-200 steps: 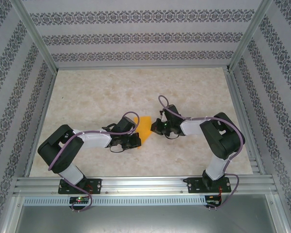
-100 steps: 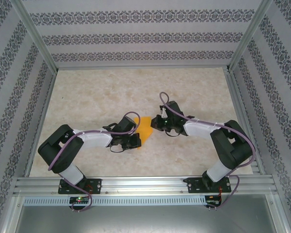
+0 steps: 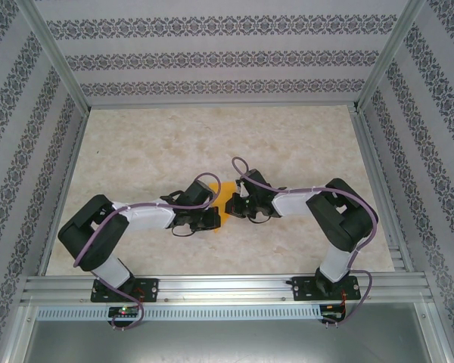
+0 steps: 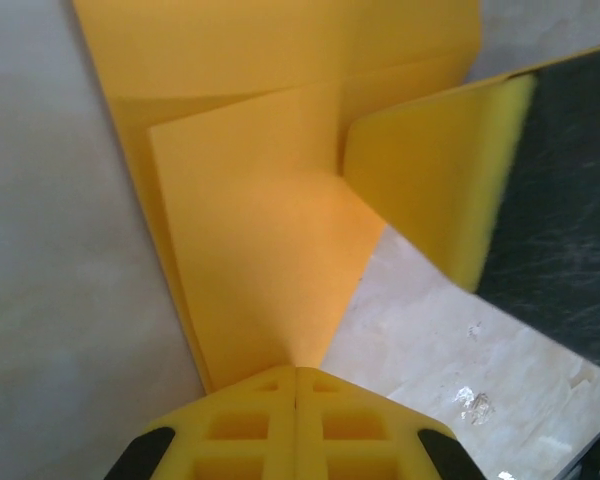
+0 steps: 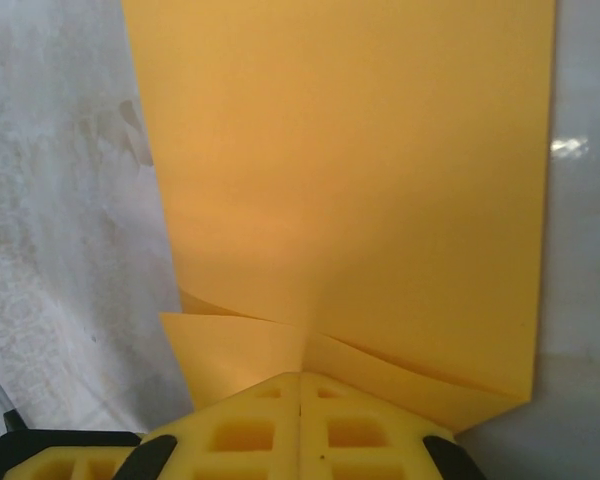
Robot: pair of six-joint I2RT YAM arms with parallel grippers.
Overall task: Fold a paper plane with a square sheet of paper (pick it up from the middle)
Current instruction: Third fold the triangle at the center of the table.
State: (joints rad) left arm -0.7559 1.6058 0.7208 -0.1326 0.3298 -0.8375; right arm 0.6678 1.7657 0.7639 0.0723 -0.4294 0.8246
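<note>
The square sheet of paper (image 3: 224, 201) lies mid-surface between the two arms, already partly folded. The left wrist view shows a triangular flap lying over other layers (image 4: 260, 250), and the right wrist view shows a broad flat panel with creased edges near the tips (image 5: 350, 180). The left hand (image 3: 214, 218) (image 4: 296, 380) and right hand (image 3: 233, 206) (image 5: 300, 385) are both closed, each apparently pinching a fold from its own side. The sheet sits on the pale surface (image 3: 174, 144). I judge the early folds done, while the slim dart shape and its lengthwise creases remain to be made.
</note>
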